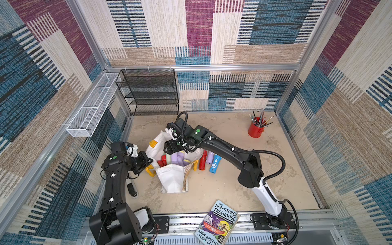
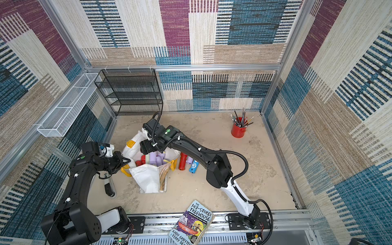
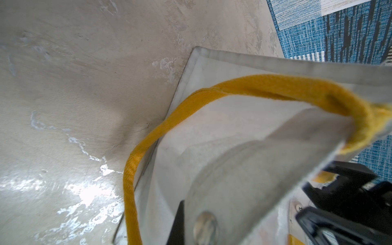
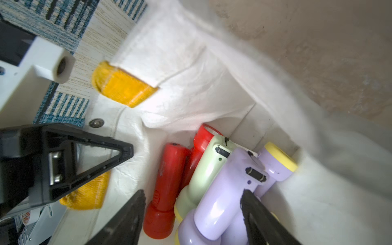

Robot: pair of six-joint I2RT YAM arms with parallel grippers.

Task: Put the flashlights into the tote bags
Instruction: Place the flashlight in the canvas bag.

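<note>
With my left hand (image 1: 149,162) pinching the rim of the white fabric tote bag (image 1: 171,180), I should lift my wide-open right hand (image 4: 192,197) straight off the stubby lilac plastic flashlight (image 4: 224,191) beneath it.

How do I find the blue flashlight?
Find the white tote bag with yellow handles. Three flashlights lie outside it, by the right arm. The blue flashlight lies farthest from the bag, the only blue one, next to a lilac flashlight.

I see a white tote bag (image 1: 171,180), yellow handles (image 3: 265,84), a red flashlight (image 4: 167,180), a pale green flashlight (image 4: 203,169), a lilac flashlight (image 4: 224,191), a blue flashlight (image 1: 214,164).
</note>
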